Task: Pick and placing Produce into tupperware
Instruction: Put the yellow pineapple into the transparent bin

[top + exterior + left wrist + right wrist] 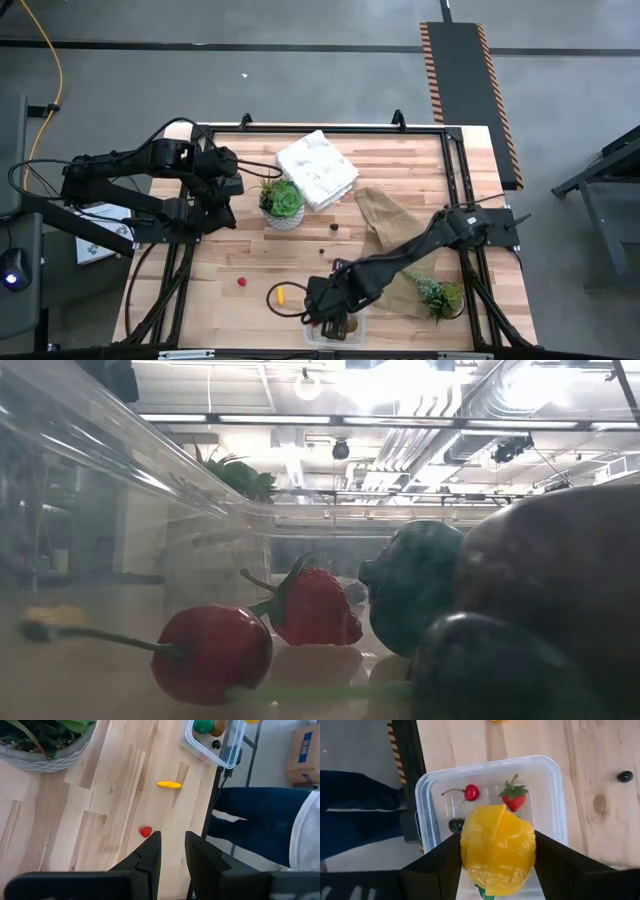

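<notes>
High view: wooden table (250,255) on grey concrete floor (300,90).

Yellow lemon (497,850); red cherry (471,793); red strawberry (514,800), green-capped; clear tupperware (555,805); pale striped wood table (600,755).

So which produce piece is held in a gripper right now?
The yellow piece, clamped in the right gripper above the tupperware; the cherry and strawberry lie inside.
</notes>
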Action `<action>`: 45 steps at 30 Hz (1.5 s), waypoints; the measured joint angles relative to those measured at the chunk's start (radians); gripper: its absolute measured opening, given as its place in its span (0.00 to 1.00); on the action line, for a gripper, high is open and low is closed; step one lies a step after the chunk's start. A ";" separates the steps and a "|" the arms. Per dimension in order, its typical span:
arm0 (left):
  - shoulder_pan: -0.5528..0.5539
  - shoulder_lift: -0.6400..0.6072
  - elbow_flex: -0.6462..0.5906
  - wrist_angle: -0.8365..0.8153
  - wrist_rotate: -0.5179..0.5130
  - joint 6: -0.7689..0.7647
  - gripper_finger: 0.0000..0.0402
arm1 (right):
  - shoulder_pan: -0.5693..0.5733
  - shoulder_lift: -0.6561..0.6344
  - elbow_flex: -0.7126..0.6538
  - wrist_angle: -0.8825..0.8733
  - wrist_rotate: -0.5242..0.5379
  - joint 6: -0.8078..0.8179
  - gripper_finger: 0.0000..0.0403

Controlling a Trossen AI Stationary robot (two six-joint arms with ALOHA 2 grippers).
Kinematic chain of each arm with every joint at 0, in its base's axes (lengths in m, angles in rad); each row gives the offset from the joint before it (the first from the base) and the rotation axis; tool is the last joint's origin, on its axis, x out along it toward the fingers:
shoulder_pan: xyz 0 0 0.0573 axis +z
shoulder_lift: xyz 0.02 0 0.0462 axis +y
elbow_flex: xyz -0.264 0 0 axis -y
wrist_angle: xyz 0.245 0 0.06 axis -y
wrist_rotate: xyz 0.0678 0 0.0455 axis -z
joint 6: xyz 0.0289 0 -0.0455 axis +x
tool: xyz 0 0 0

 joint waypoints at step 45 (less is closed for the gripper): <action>0.003 0.000 0.000 0.016 -0.047 0.001 0.19 | 0.017 0.120 -0.001 0.016 -0.052 0.028 0.48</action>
